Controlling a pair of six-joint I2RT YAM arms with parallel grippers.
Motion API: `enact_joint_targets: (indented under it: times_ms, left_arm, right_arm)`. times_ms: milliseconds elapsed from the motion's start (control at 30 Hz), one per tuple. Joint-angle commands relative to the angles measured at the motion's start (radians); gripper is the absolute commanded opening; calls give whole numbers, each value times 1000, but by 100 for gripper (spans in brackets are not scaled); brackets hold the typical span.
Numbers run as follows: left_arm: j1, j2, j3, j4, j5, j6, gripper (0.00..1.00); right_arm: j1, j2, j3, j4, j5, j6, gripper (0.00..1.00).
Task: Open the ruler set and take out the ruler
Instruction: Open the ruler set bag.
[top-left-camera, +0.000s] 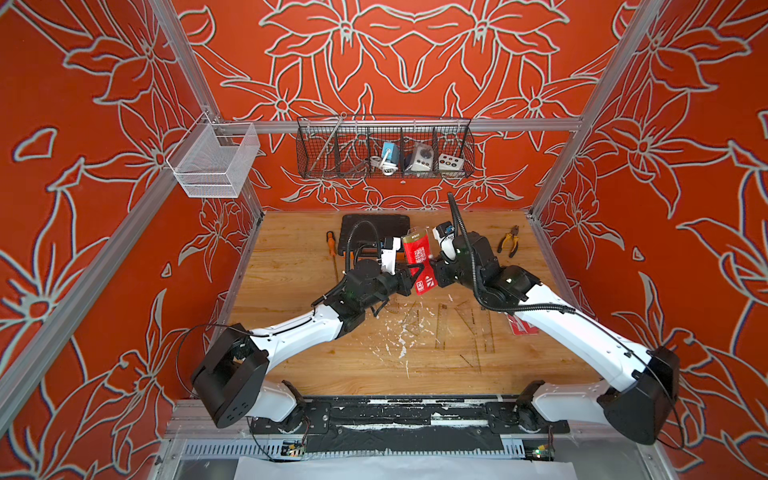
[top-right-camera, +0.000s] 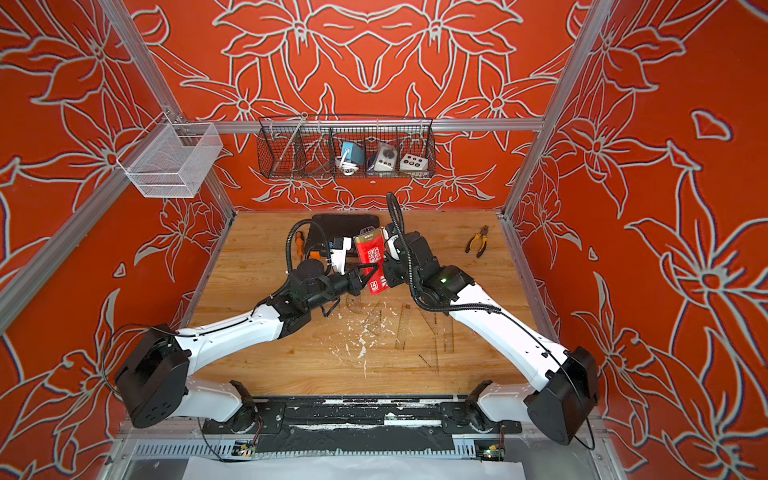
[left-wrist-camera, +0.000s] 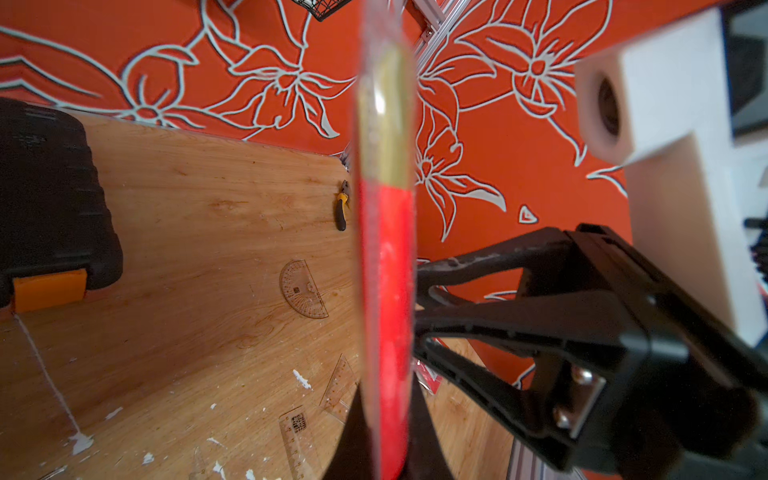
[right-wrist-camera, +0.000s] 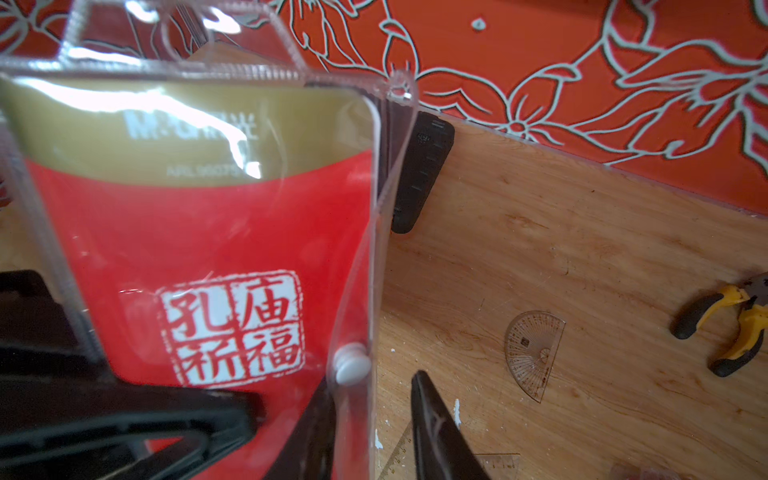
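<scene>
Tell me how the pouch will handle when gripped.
The pouch is glossy clear plastic: probably slippery. Its clear edge bends by the snap: likely floppy there, stiffer over the red card. The left gripper holds it upright with one pinch: probably light.

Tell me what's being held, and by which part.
Left gripper clamps the ruler set by its lower red part; right gripper, open, only straddles its side edge.

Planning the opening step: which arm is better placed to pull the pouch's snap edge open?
Right, probably. The right gripper is open astride the pouch edge beside the snap. The left gripper is shut on the pouch and holds it up, so it looks committed.
</scene>
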Motion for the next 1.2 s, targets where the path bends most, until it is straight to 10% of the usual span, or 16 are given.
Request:
enact_joint_targets:
  times_ms: [0, 300, 1167]
  left_arm:
    - [-25, 0, 39, 36, 37, 20, 0]
    - [-31, 4, 41, 42, 52, 24, 0]
    - [-31, -43, -18, 14, 2, 46, 0]
  right_arm:
    - [14, 18, 32, 31, 47, -17, 33]
    - [14, 46, 40, 36, 93, -16, 0]
    - [-7, 16, 47, -73, 371, -26, 0]
